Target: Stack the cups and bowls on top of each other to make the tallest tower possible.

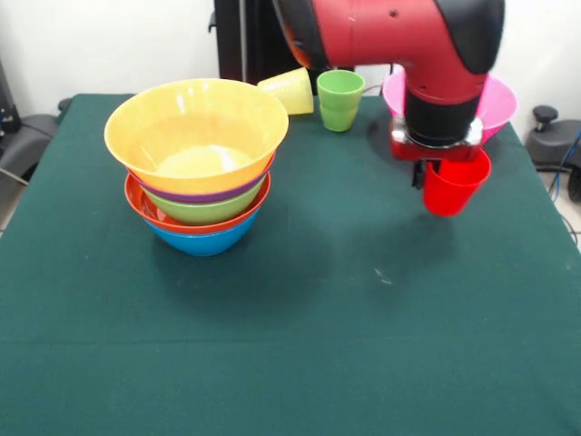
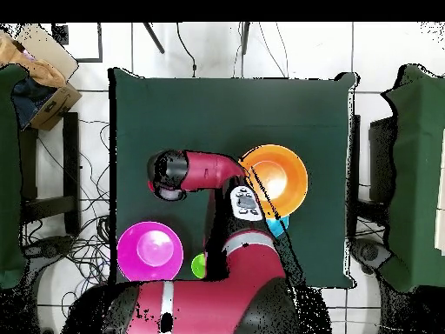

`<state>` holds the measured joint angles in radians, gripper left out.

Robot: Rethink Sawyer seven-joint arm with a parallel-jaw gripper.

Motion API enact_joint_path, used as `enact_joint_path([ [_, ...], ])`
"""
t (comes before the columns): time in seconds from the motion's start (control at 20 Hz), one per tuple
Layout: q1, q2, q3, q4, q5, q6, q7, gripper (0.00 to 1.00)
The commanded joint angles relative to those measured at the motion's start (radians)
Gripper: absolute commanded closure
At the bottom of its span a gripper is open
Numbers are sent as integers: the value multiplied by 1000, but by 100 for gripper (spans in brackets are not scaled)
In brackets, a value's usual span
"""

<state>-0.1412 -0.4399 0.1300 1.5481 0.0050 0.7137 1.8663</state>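
Tower (image 1: 200, 168) is seen at the left of the green table (image 1: 300, 336) in the front view: nested bowls with a blue one at the bottom, then red-orange, green and a purple band, topped by the large yellow-orange bowl (image 1: 195, 127). Behind its right rim, the yellow cup (image 1: 289, 90) is found tipped on its side. Just beside it, the green cup (image 1: 340, 99) is standing upright. Further right, the pink bowl (image 1: 498, 102) is partly hidden behind the arm (image 1: 408, 41). Below the arm's end, the red cup (image 1: 454, 184) is held clear of the table, pinched at its rim by the gripper (image 1: 427, 173), mouth up and slightly tilted. In the overhead view, the pink bowl (image 2: 150, 250), green cup (image 2: 199, 265) and tower (image 2: 275, 181) are noted, the red cup being covered by the arm.
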Motion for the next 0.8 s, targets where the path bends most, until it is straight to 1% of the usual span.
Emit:
enact_joint_path([
  [0.05, -57, -95, 71, -163, -19, 291, -74, 100],
  [0.15, -67, -134, 78, -185, -8, 341, -59, 100],
  [0.4, -76, -196, 70, -284, -9, 525, -15, 100],
  [0.5, -88, -218, 72, -323, -26, 621, -40, 100],
  [0.55, -92, -223, 70, -351, -51, 689, -68, 100],
  [0.6, -95, -233, 64, -369, -80, 738, -100, 100],
  [0.7, -106, -256, 58, -382, -130, 801, -174, 100],
  [0.8, -121, -282, 59, -380, -162, 832, -228, 100],
])
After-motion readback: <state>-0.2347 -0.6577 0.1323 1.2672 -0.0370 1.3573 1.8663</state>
